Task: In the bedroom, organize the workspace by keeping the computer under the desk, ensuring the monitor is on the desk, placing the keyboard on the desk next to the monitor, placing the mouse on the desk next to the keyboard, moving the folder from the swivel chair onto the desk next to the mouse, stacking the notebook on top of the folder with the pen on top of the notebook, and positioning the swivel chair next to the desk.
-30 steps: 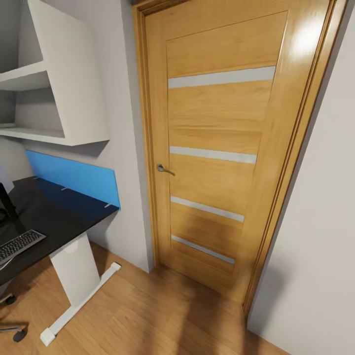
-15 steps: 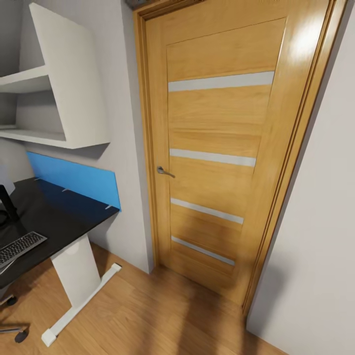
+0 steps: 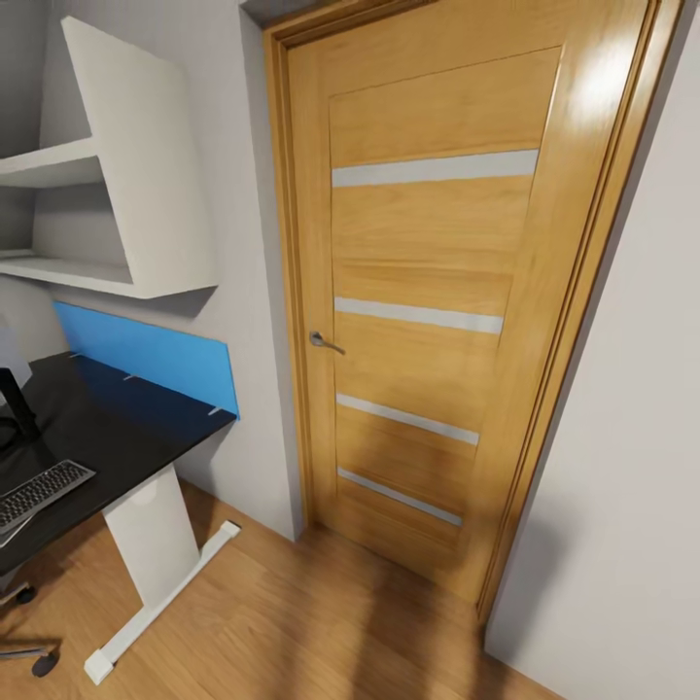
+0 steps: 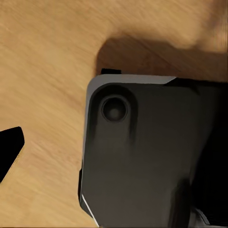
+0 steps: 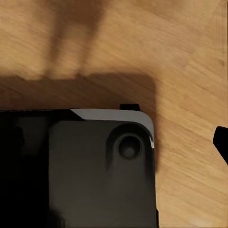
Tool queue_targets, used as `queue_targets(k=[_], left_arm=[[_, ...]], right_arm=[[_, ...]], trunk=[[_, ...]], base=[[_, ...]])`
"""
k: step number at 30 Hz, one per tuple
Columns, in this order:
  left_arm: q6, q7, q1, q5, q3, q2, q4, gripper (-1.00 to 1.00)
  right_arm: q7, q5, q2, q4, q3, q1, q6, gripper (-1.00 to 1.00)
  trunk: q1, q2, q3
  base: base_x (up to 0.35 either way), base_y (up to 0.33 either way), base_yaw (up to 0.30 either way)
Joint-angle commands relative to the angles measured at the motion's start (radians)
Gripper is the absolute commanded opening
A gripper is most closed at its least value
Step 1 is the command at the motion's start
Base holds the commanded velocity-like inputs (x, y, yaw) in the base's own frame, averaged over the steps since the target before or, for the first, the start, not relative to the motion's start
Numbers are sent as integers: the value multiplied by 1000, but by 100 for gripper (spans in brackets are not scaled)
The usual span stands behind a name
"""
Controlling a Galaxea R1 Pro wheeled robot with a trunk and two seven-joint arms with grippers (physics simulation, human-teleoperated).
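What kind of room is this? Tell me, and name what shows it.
Probably a home study corner or bedroom workspace: a black desk with a blue back panel carries a keyboard, white wall shelves hang above, and a wooden door stands shut beside it.

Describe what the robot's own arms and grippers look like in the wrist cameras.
The wrist views catch a plain black, pointed left fingertip and a matching right fingertip, with no cables or markings visible. Beside each is a dark grey, round-cornered robot body panel with a pale grey rim and a round recess.
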Motion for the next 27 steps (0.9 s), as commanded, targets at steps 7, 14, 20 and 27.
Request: queue_targets(k=[7,14,20,27], left_arm=[[-91,-3,0,25,0,-4,-5,100],[-157,-6,0,40,9,-1,-57,100],[-174,-10,0,117,39,1,-126,100],[-179,-10,0,167,47,-6,-245,100]], right_arm=[[-1,-3,2,0,-1,-1,-34,100],[-3,-12,6,-64,-7,-1,-41,100],[-4,-59,6,-180,-13,-1,-45,100],[-104,-143,-1,-301,-21,-4,-55,100]], trunk=[[-27,48,21],[-54,97,43],[-77,139,62],[-103,188,83]], base=[[0,0,0],[0,0,0],[0,0,0],[0,0,0]])
